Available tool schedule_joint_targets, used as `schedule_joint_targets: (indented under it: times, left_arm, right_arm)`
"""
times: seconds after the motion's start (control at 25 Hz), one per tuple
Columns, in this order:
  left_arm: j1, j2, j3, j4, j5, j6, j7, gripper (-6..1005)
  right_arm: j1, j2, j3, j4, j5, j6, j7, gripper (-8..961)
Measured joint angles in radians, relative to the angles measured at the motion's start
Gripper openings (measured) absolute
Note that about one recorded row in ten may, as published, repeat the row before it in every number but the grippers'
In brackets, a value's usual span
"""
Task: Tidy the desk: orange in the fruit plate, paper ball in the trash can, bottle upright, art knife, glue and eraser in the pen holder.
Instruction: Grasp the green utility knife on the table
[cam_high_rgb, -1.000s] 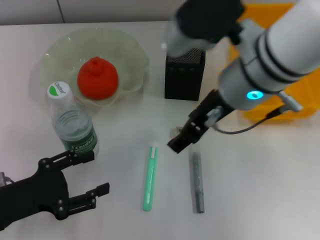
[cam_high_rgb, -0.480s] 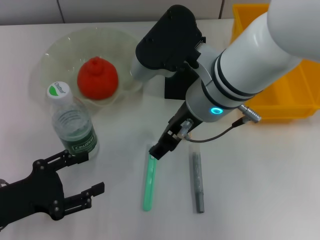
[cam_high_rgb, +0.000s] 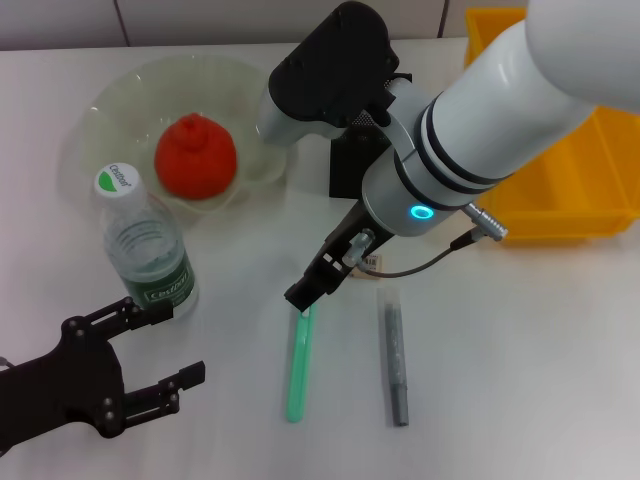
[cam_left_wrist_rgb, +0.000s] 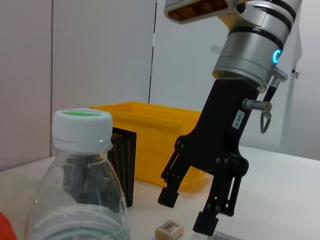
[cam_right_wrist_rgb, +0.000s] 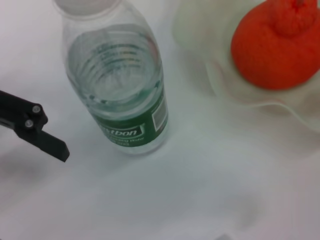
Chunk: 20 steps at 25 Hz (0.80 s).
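On white surface, hovered right gripper open and empty above green pen, poised for pickup.

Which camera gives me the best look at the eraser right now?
The left wrist view: the eraser lies bare on the table below the right gripper. In the head view, the right arm hides most of it; the right wrist view misses it.

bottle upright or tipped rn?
Upright. The bottle stands on its base on the table, cap on top, beside the fruit plate; the left wrist view also shows its cap uppermost.
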Motion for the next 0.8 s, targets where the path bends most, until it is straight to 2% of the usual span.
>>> schedule_joint_targets:
  times: [0.2,0.44,0.8]
  left_arm:
    - [0.001,0.008,-0.001,0.007,0.000,0.010,0.006,773]
    - [-0.002,0.007,0.000,0.001,0.016,0.015,0.001,773]
    - [-0.010,-0.003,-0.003,0.000,0.040,0.013,0.000,773]
  right_arm:
    - [-0.010,-0.001,-0.006,-0.021,0.000,-0.028,-0.003,836]
    - [0.008,0.001,-0.009,-0.007,0.001,-0.070,0.001,837]
    - [0.050,0.001,-0.034,0.061,0.003,-0.012,0.000,836]
